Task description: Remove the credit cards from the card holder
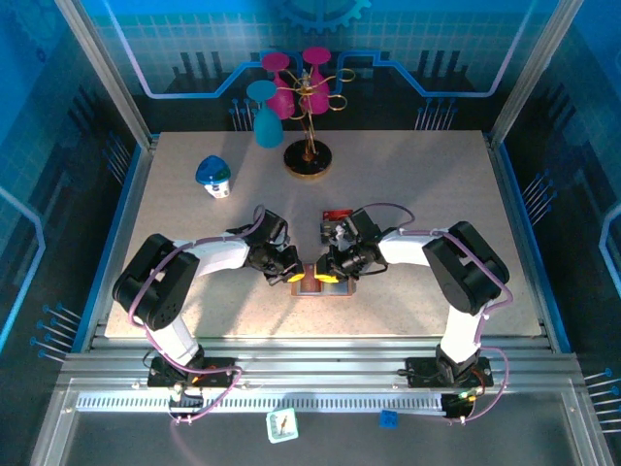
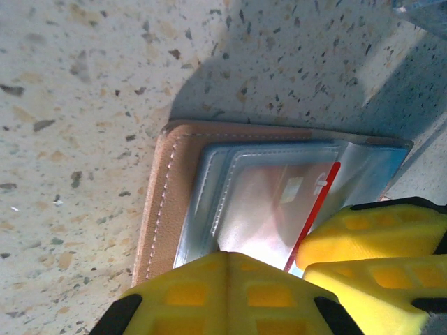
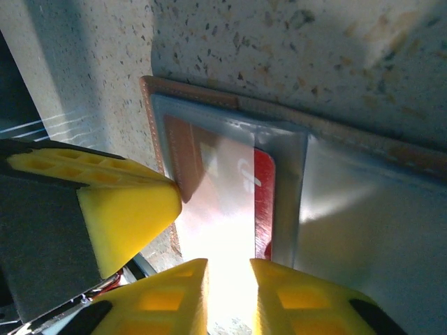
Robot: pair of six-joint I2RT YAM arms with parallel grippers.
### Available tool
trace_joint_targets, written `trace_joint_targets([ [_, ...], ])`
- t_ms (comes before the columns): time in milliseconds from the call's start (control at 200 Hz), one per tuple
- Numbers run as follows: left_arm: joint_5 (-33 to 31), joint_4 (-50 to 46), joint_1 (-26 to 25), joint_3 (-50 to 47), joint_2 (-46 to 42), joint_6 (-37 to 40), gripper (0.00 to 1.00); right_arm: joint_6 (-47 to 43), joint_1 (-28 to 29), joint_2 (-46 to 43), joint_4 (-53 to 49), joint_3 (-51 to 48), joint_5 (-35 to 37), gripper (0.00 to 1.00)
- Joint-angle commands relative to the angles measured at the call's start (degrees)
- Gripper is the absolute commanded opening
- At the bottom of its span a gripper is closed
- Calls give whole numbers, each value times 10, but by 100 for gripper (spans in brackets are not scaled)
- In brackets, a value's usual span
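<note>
Speckled table (image 1: 408, 194) with the card holder (image 2: 164, 202) lying open near its front edge. The left gripper (image 2: 223, 269), closed, presses on the holder. The right gripper (image 3: 229, 269), jaws narrow, meets the red card (image 3: 263, 202), which sits in its pocket, not yet withdrawn; whether it is gripped cannot be told.

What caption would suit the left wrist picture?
Left pincer shut over the open wallet, a red card in its pocket.

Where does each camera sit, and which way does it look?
Top external: above, behind the arms, looking down on the speckled table; whole arms, left hand, right hand.
Left wrist: on left arm, facing down at the salmon-brown leather card holder; own yellow fingers.
Right wrist: on right arm, facing down at the flat red card; own yellow fingers.
Shared: both wrist views show holder and card.
</note>
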Motion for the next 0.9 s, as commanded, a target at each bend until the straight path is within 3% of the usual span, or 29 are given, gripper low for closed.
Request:
trace_joint_targets([
  [0,-6,-12,0,-6,-6,11,5,4,9,8,9,4,-14,20],
  [895,-9,-26,-1,9,-12,14,10,-44,9,-5,-102,33,48,27],
])
